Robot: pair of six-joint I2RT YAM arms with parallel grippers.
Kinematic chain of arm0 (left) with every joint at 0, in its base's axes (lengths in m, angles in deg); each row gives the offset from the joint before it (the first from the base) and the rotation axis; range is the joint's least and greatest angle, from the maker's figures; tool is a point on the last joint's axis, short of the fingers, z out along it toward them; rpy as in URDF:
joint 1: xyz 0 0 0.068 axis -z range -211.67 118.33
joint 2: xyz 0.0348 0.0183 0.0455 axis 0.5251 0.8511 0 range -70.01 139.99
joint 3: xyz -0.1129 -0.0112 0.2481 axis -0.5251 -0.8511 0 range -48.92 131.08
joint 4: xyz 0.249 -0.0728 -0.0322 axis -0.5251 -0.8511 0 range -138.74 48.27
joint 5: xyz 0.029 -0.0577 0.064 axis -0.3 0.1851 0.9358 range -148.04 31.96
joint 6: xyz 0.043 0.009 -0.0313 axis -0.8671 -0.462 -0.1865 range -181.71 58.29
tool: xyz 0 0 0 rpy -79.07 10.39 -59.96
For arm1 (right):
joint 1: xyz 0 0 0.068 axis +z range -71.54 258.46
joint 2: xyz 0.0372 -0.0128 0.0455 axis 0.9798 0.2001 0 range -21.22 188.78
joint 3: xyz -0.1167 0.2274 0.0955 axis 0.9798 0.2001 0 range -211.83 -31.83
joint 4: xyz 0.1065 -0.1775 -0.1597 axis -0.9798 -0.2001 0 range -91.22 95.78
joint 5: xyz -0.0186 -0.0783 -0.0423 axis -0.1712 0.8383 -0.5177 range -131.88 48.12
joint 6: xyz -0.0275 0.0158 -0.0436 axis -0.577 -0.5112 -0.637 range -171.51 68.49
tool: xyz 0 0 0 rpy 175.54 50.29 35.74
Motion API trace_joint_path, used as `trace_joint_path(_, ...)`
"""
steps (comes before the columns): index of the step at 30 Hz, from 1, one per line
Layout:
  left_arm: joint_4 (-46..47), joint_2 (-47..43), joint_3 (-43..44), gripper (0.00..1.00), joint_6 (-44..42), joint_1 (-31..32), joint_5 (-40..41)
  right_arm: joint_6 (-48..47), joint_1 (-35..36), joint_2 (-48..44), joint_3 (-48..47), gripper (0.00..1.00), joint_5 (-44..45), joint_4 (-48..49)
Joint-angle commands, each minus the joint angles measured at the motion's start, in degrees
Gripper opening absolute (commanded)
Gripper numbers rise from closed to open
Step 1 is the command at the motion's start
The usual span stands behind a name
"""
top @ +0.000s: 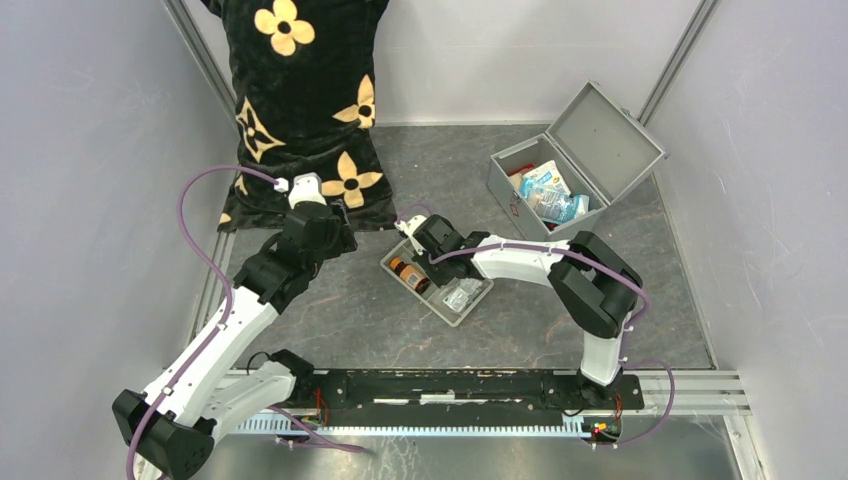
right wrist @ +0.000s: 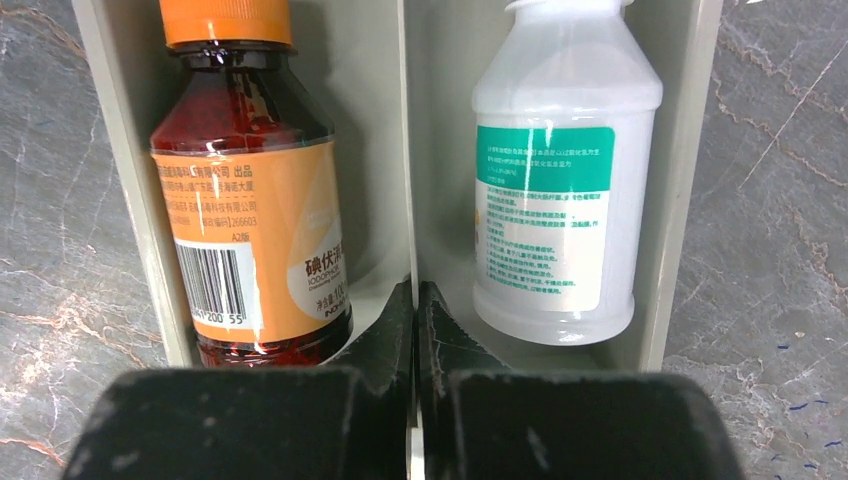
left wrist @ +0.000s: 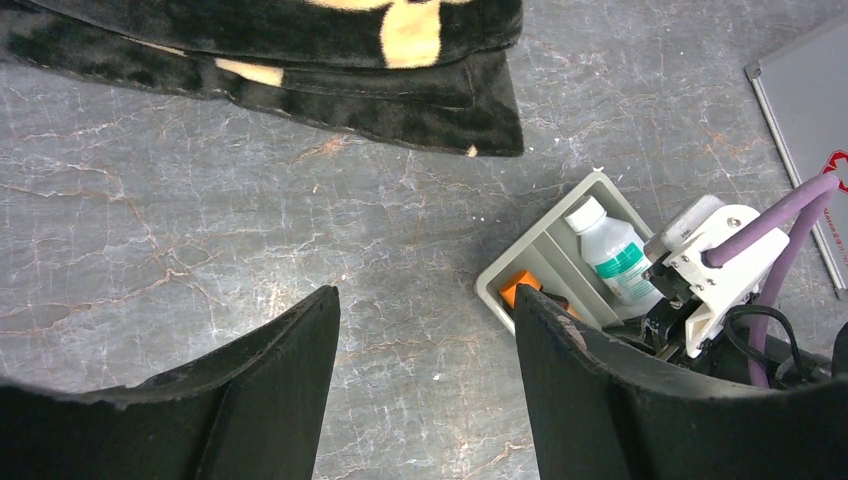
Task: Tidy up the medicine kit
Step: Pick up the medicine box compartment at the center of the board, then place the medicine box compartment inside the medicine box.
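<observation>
noting right end effector [right wrist: 415, 300]: fingers pressed together on the divider of the tray [right wrist: 690, 100], apparently pinching it. 2 bottles lie in the tray's 2 compartments just ahead of it, brown bottle [right wrist: 250, 200] left of the divider, white bottle [right wrist: 560, 200] right. both long axes run parallel to the divider, caps toward top of frame. left end effector [left wrist: 425, 380] spread, holding nothing, over the worktop [left wrist: 200, 250]. open case [top: 515, 200] sits upper right in top view, nearer the right arm; likely the tray's destination.
</observation>
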Motion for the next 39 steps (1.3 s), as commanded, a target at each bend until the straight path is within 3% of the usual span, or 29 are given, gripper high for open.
trace_joint_path(1,1.8,0.2,-0.3,0.71,0.3,-0.1,1.2,0.8,0.2,0.8,3.0,0.0,-1.3,-0.3)
trace_joint_path(11,3.0,0.8,0.0,0.71,0.0,-0.1,1.1,-6.2,-1.3,-3.7,-10.5,0.0,-7.0,-9.7)
trace_joint_path(21,5.6,5.5,0.5,0.74,-0.4,-0.1,-7.2,-13.8,-12.6,-7.2,-24.3,0.0,-6.7,-17.3)
trace_joint_path(24,6.1,6.9,0.5,0.79,-0.6,-0.1,-8.5,-16.4,-17.3,-6.8,-32.1,0.0,-5.8,-21.0)
trace_joint_path(27,6.0,7.3,0.7,0.93,-0.8,-0.1,-9.0,-18.7,-22.0,-4.5,-41.9,0.0,-7.0,-26.0)
trace_joint_path(30,5.6,7.2,0.7,1.0,-0.8,-0.1,-8.9,-21.0,-26.4,-1.9,-48.8,0.0,-7.5,-30.5)
trace_joint_path(39,4.1,8.9,1.9,1.0,-0.3,-0.1,-10.0,-28.0,-37.0,-0.3,-48.5,0.0,-11.6,-33.7)
